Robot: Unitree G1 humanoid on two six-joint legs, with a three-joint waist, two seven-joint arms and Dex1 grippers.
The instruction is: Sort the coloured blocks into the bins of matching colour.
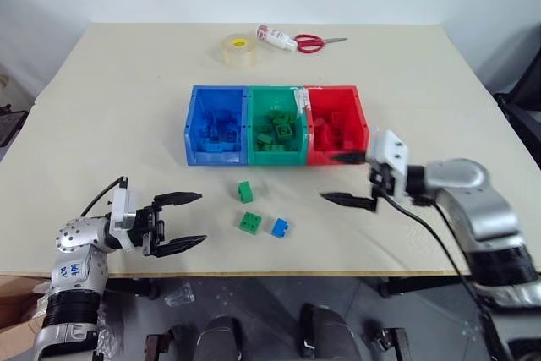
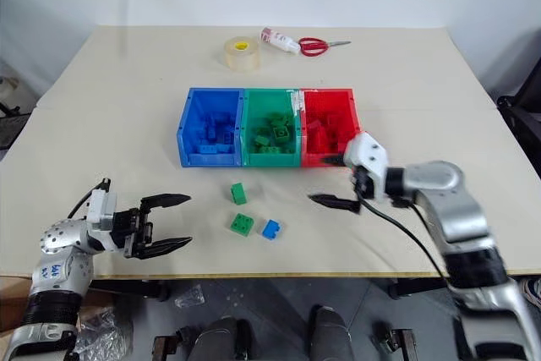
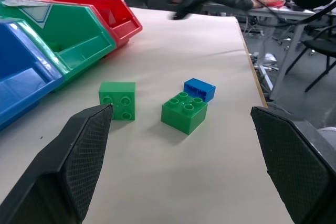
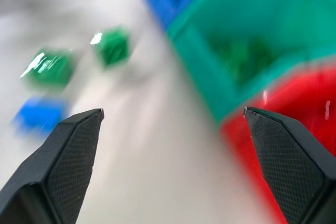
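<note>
- Right end effector [image 1: 352,178] gapes wide and empty just in front of the red bin [image 1: 336,124]; left end effector [image 1: 188,220] is also wide, empty, low over the tabletop [image 1: 101,107].
- Three loose blocks lie before the bins: a green block [image 1: 245,191] tipped on its side, a green block [image 1: 249,222] studs up, and a blue block [image 1: 280,227] just beside it.
- Blue bin [image 1: 215,125], green bin [image 1: 275,125] and red one stand joined in a row, each holding matching blocks; no writing is legible, as far as the view allows.

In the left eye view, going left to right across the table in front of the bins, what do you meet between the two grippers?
Left gripper, open → upright green block → flat green block → blue block → right gripper, open, by the red bin.
</note>
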